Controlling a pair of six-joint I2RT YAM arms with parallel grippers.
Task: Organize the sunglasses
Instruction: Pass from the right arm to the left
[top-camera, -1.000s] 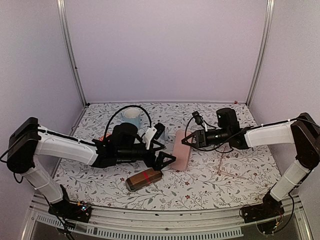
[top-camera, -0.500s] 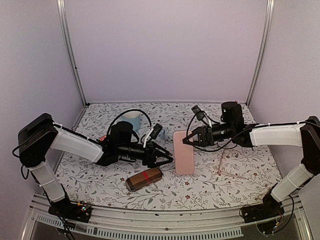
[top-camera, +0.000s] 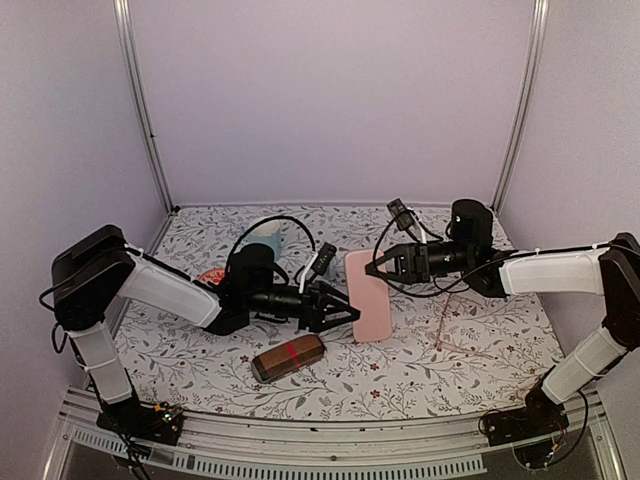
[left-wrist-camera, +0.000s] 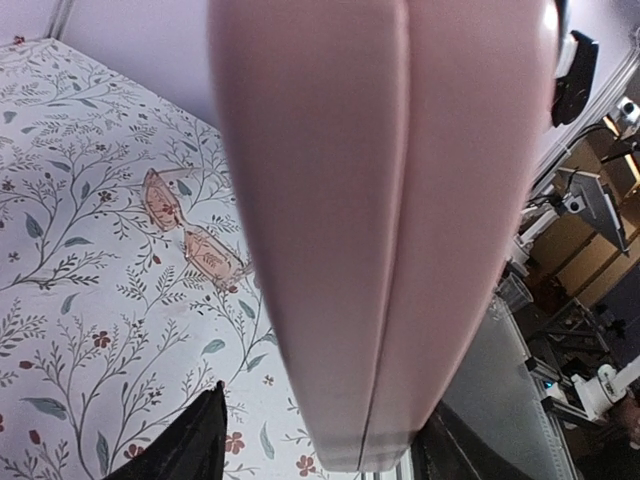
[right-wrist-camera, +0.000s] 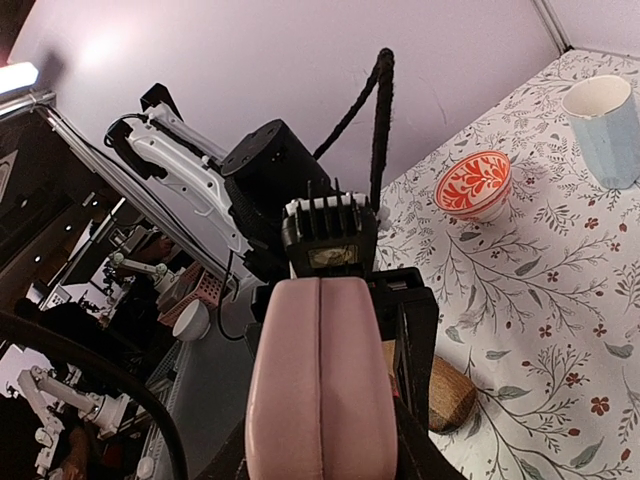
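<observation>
The pink oblong case (top-camera: 368, 296) hangs tilted above the table's middle. My right gripper (top-camera: 386, 266) is shut on its far end; in the right wrist view (right-wrist-camera: 320, 445) its fingers press both sides of the case (right-wrist-camera: 320, 380). My left gripper (top-camera: 340, 312) is open, its jaws straddling the near end of the case (left-wrist-camera: 380, 200) with a gap on one side. The pale pinkish-tan sunglasses (left-wrist-camera: 190, 232) lie flat on the cloth, right of the case (top-camera: 447, 322). I cannot make out the black wire-frame pair.
A brown red-banded case (top-camera: 288, 358) lies near the front, and also shows in the right wrist view (right-wrist-camera: 452, 396). A red-patterned bowl (top-camera: 210, 275) and a pale blue cup (top-camera: 266, 236) stand at the back left. Black cables hang by the right wrist.
My left gripper has moved right until its jaws straddle the pink case's near end. My right gripper has drawn back a little with the case, raising it.
</observation>
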